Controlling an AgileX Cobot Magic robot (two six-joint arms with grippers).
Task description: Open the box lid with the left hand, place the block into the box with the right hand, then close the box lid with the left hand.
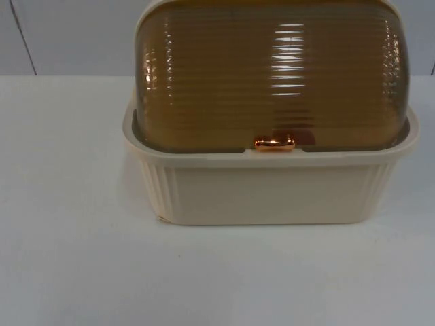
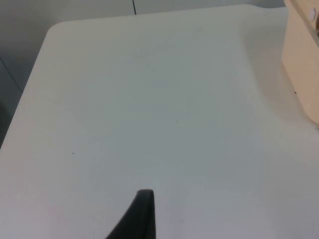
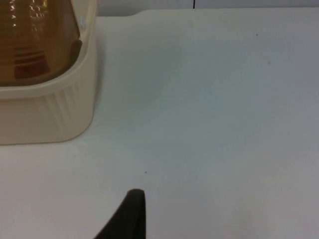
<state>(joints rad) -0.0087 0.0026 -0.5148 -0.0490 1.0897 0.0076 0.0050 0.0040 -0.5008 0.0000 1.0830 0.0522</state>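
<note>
A cream box [image 1: 272,193] with ribbed walls stands at the table's middle. Its amber, ribbed see-through lid [image 1: 272,75] is down, and the copper handle [image 1: 274,143] rests on the front rim. A reddish shape [image 1: 300,138], seemingly the block, shows through the lid just behind the handle. The right wrist view shows it [image 3: 27,70] too, inside the box [image 3: 55,114] under the lid [image 3: 35,35]. My left gripper [image 2: 142,216] hangs over bare table to the left of the box [image 2: 301,64], apart from it. My right gripper [image 3: 130,214] hangs over bare table to the box's right, also apart.
White table top [image 1: 75,258] spreads in front of the box and to both sides. The grey partition wall [image 1: 68,37] rises behind it. The left wrist view shows the table's rounded corner and edge [image 2: 37,64].
</note>
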